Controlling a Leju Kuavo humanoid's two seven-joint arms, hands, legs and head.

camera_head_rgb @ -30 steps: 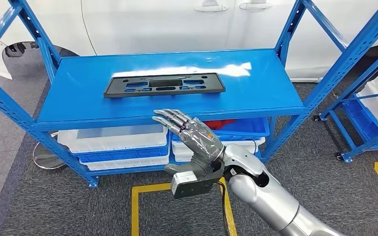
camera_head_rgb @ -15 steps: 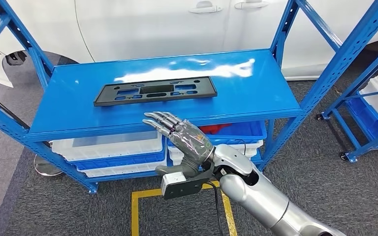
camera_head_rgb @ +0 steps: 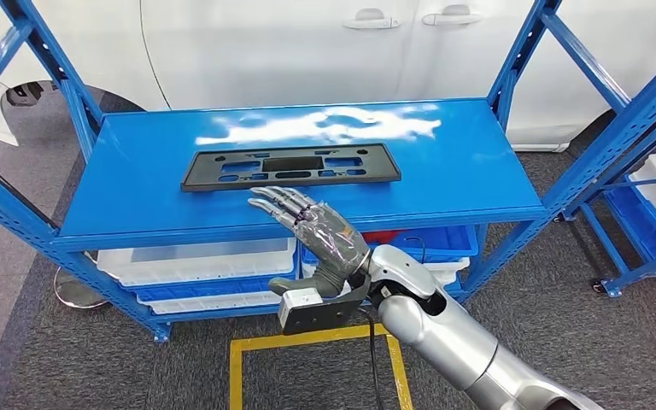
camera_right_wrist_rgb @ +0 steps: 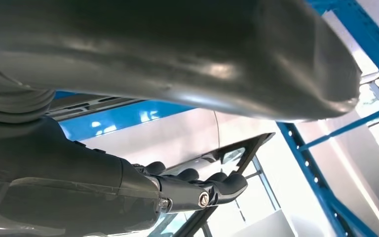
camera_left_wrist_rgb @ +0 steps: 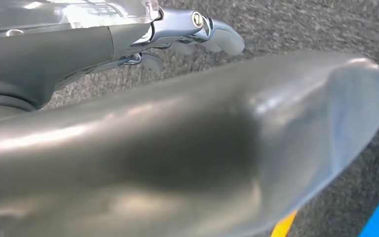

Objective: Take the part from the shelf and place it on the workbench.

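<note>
The robot's right hand [camera_head_rgb: 318, 235] reaches up from the lower middle of the head view, palm flat and fingers [camera_head_rgb: 278, 203] stretched out straight and slightly apart, holding nothing. The fingertips point toward ten o'clock and hover over the front edge of the blue shelf [camera_head_rgb: 470, 166], just short of the part. In the right wrist view the same hand [camera_right_wrist_rgb: 103, 192] shows its dark fingers [camera_right_wrist_rgb: 217, 187] extended, with the part visible through the gap between thumb and palm; whether they touch it cannot be told. Behind the hand, the silver right arm [camera_head_rgb: 461, 342] runs down toward five o'clock.

The part [camera_head_rgb: 290, 166] is a long, flat, black plastic frame with several cut-out openings. It lies flat on the shelf's top surface, lengthwise from left to right, at about twelve o'clock from the hand and very near it.

The left hand [camera_left_wrist_rgb: 187, 29] appears in the left wrist view with its fingers loosely extended over grey carpet [camera_left_wrist_rgb: 296, 24], holding nothing.

Under the shelf surface sit white and blue bins [camera_head_rgb: 196, 265] on a lower level. Behind the shelf, at twelve o'clock, stands a white car [camera_head_rgb: 307, 43] with two door handles showing. Yellow tape lines [camera_head_rgb: 248, 346] mark the carpet near the robot, and a second blue rack [camera_head_rgb: 641, 205] with white bins stands at three o'clock.
</note>
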